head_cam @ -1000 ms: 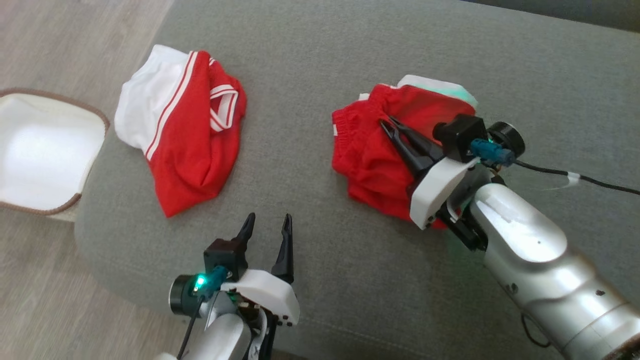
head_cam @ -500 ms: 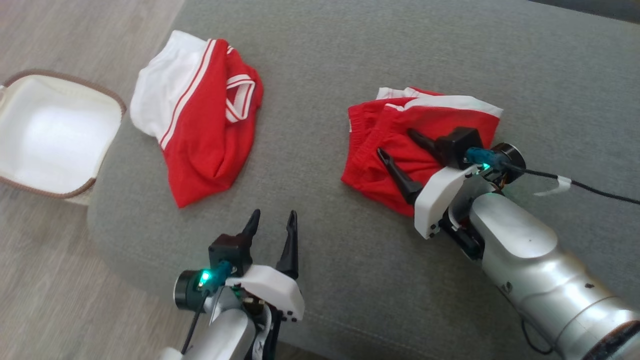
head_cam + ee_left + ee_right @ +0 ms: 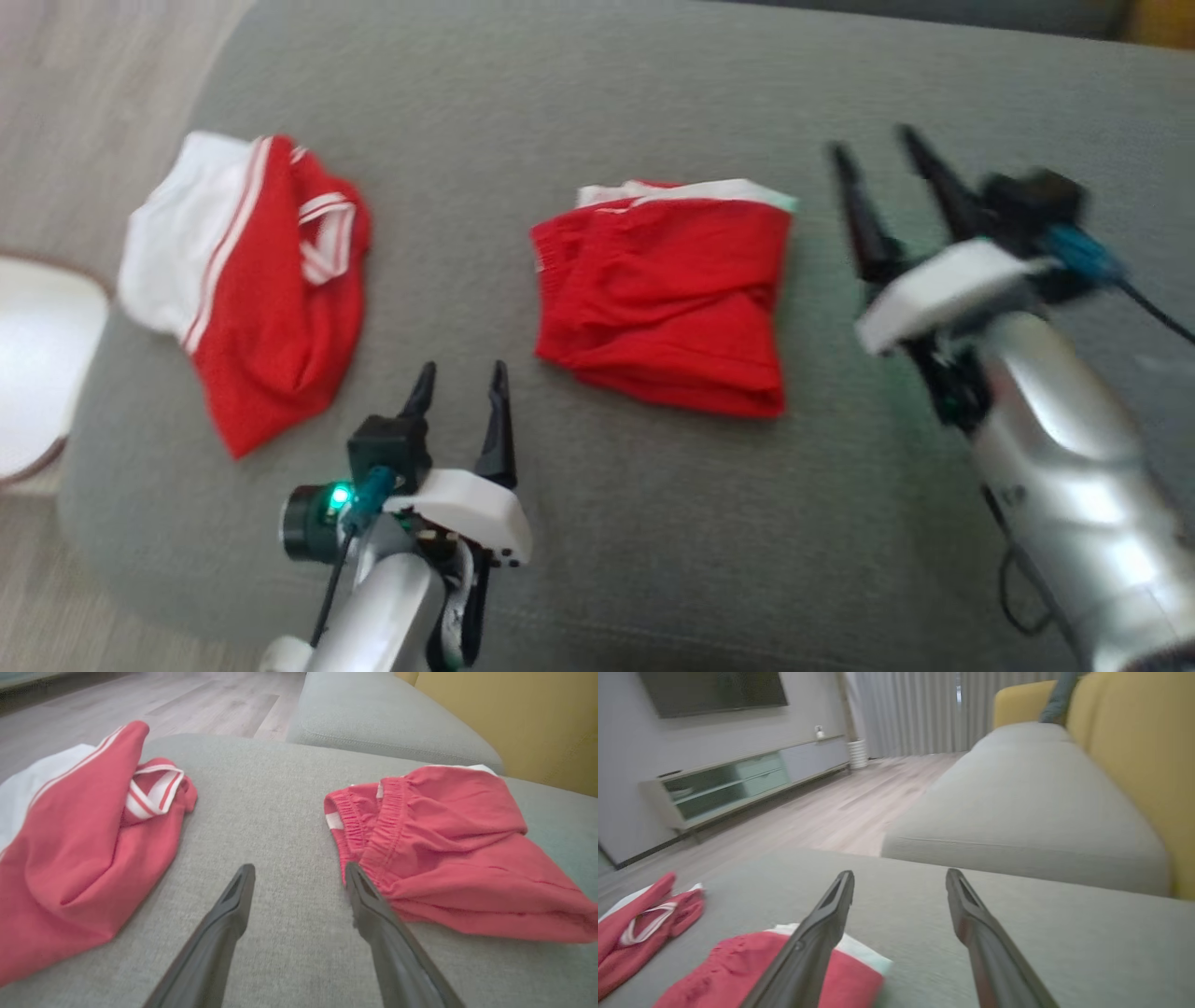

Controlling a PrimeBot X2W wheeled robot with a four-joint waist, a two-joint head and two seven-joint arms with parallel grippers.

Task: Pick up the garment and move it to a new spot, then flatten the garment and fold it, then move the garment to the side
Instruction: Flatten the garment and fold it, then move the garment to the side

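Garment: the folded red fabric shorts with white trim [image 3: 663,299] are lying at the centre of the frame on the grey woven sofa cushion [image 3: 579,84].
Right claw: my right gripper [image 3: 871,142] is hovering at the upper right, just beside the shorts and not touching them, with its fingers spread and gripping nothing.
Left claw: my left gripper [image 3: 463,369] is hanging at the lower centre-left, with its fingers parted and empty.
Other cloth: a crumpled red-and-white jersey [image 3: 252,289] is lying at the left of the frame, well apart from the shorts.

left gripper [image 3: 462,371]: lower left, fingers parted, pointing up
right gripper [image 3: 873,142]: fingers spread wide, blurred
right forearm [image 3: 1064,448]: silver, slanting up-left
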